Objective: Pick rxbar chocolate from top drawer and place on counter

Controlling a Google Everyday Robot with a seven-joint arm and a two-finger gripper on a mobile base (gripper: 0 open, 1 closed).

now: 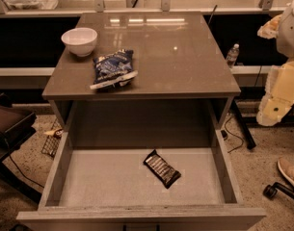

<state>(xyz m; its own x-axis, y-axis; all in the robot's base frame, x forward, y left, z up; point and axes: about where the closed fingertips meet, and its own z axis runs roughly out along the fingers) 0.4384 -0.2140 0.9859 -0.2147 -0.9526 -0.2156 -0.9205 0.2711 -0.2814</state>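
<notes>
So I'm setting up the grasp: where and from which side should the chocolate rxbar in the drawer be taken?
Grip the rxbar chocolate across its narrow width at mid-length, coming straight down from above: it lies flat and diagonal on the top drawer floor, clear of the walls. The pincer is off to the right, beside the counter.

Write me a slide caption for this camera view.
Chocolate bar lies in the open top drawer; bowl and blue bag sit on the counter; the gripper hangs at the right edge.
</notes>
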